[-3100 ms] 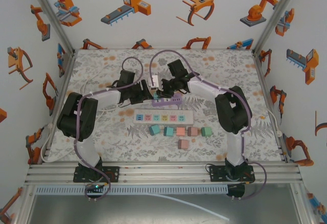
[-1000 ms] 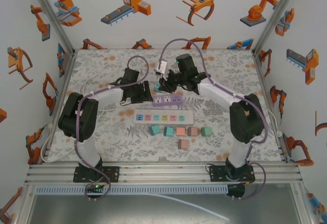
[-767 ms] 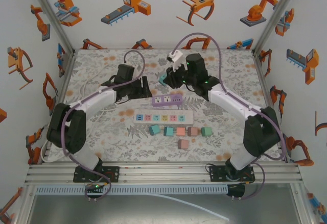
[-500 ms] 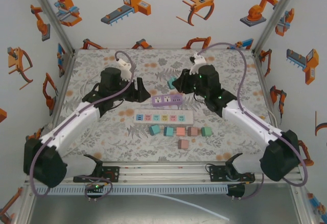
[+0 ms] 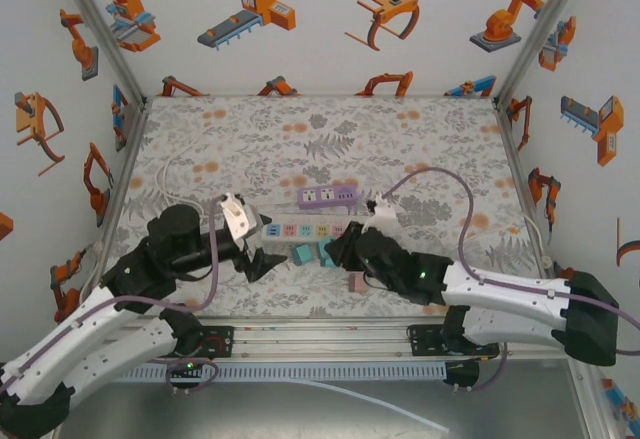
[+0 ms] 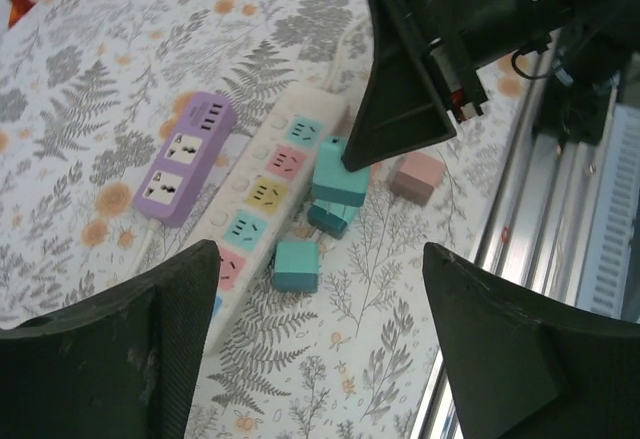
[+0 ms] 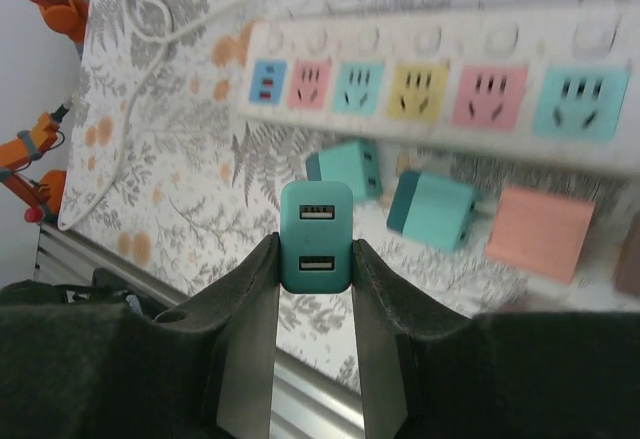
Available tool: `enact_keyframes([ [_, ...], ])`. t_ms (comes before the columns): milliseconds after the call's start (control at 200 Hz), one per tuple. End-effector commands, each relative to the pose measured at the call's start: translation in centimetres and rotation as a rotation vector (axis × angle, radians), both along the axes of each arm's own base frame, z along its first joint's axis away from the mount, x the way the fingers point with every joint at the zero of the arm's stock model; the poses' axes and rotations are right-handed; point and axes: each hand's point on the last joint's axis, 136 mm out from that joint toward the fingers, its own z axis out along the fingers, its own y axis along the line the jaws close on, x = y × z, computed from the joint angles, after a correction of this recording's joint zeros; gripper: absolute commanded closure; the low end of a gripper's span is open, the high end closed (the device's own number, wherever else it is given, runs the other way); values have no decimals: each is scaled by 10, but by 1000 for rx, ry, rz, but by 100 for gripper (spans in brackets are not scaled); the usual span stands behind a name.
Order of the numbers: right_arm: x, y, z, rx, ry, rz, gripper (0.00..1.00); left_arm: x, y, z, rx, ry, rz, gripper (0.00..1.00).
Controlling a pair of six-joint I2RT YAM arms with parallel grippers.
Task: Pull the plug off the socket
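Already unplugged, apparently: pinching teal plug [image 7: 316,236] in right pincer [image 7: 315,247] near worktop's [image 5: 250,129] near edge, well apart from purple socket [image 6: 186,158]. Holding left pincer [image 6: 318,254] spread, empty. Next, likely set down beside loose plugs [image 7: 434,209].

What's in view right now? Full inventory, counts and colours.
Long power strip: one, white with coloured sockets, table centre.
Short power strip: one, purple, just behind the long one.
Held plug: one, teal, clamped in the right tool.
Loose teal plugs: two visible, in front of the long strip.
Loose pink plugs: at least two, same area; the right arm may hide more.
Cables: two, white, trailing left and right across the table.
Table: one, floral print.
Left tool: one, black, open, empty.
Right tool: one, black, shut on the held plug.
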Motion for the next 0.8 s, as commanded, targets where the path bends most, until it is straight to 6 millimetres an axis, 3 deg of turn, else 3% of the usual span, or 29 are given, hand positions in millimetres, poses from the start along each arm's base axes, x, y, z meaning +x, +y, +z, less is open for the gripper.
enact_keyframes([
  [0, -1, -10, -7, 127, 8, -209, 90, -21, 3, -24, 122, -110, -97, 18],
  [125, -14, -4, -30, 129, 55, -228, 90, -40, -2, -38, 185, -148, -193, 0],
  [466, -20, -8, -76, 100, 133, -298, 83, -59, -15, -72, 334, -144, -299, 3],
  [631, -25, -17, -96, 68, 184, -336, 74, -61, -20, -83, 383, -147, -313, 3],
  [791, -30, -22, -102, 35, 217, -355, 62, -57, -22, -86, 395, -150, -294, 3],
])
